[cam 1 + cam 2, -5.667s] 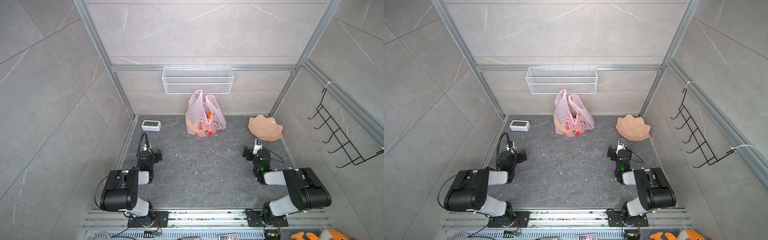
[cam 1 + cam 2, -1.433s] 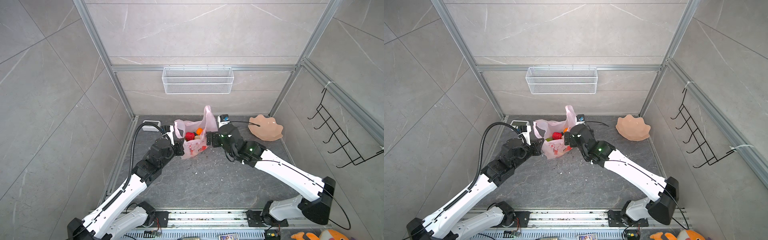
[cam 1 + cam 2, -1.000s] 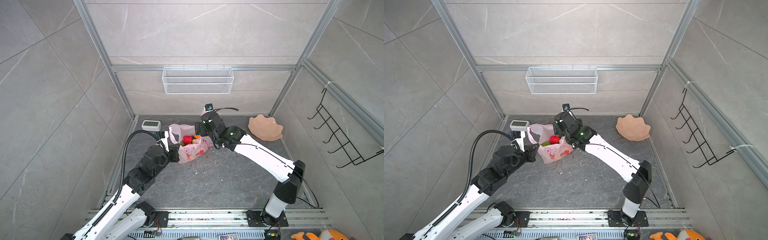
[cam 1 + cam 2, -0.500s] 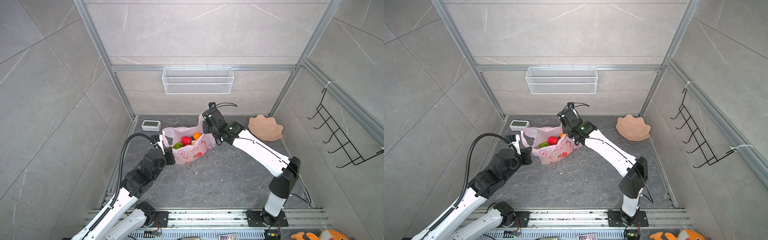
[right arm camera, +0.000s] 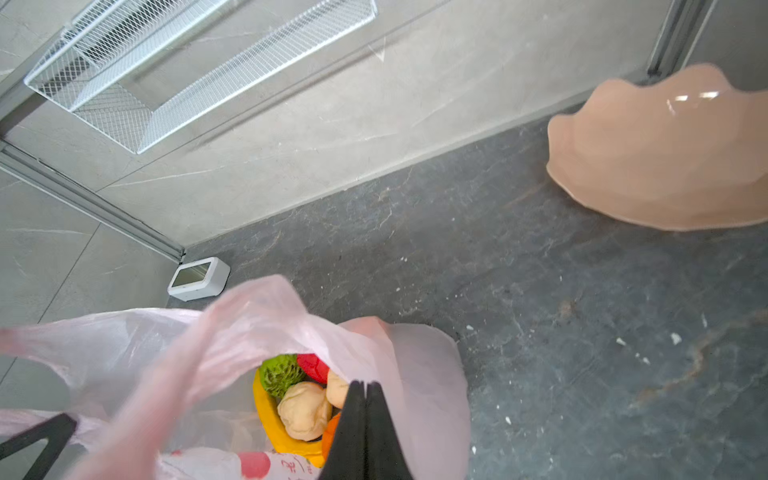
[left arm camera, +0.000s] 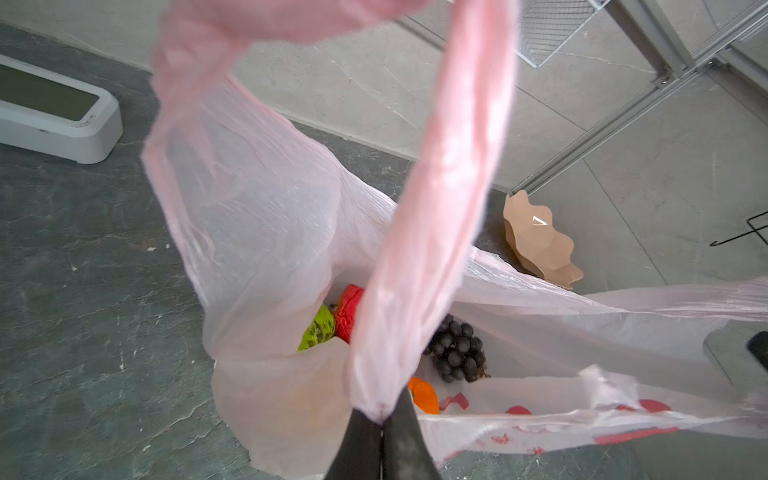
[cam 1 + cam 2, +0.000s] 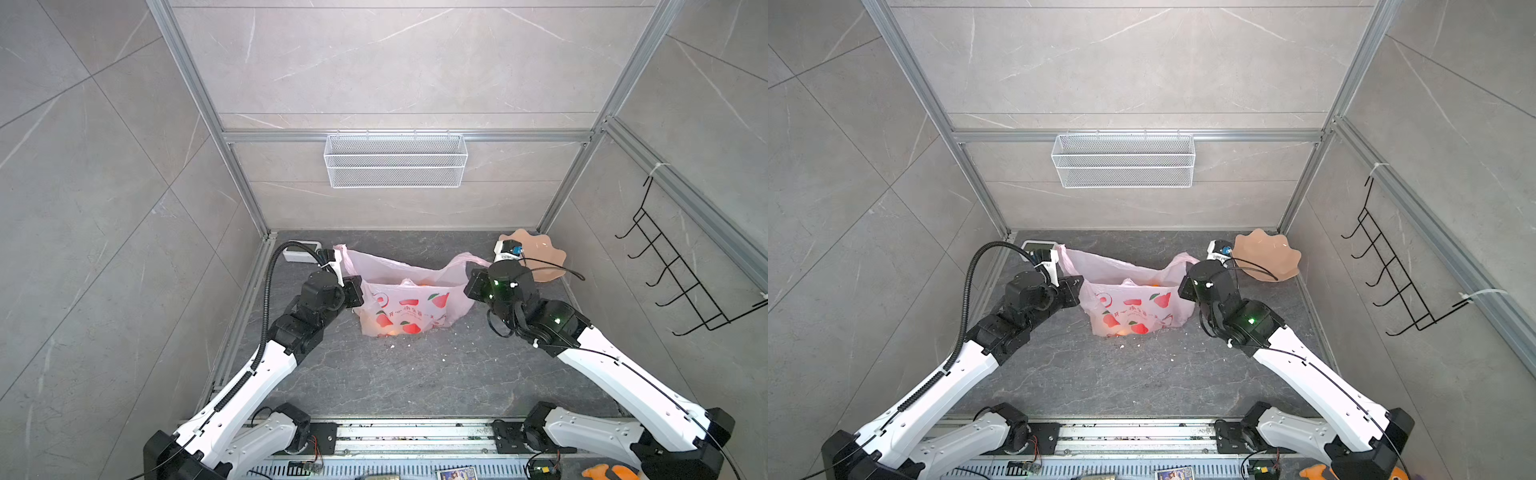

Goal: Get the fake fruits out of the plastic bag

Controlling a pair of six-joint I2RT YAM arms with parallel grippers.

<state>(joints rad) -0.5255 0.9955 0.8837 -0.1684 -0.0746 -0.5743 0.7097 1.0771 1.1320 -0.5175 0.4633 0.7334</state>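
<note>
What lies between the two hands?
The thin pale pink plastic bag, stretched from left hand to right hand, glossy fake fruits inside; both top views show it.

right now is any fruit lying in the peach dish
No, in a top view the peach dish shows only its bare inside; the fake fruits seen lie in the plastic bag.

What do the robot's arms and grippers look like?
The left arm and right arm have white shells and black joints. A ribbed black hose follows the left; thin black cable and green lights mark the right. Left gripper and right gripper have black tapered fingers.
</note>
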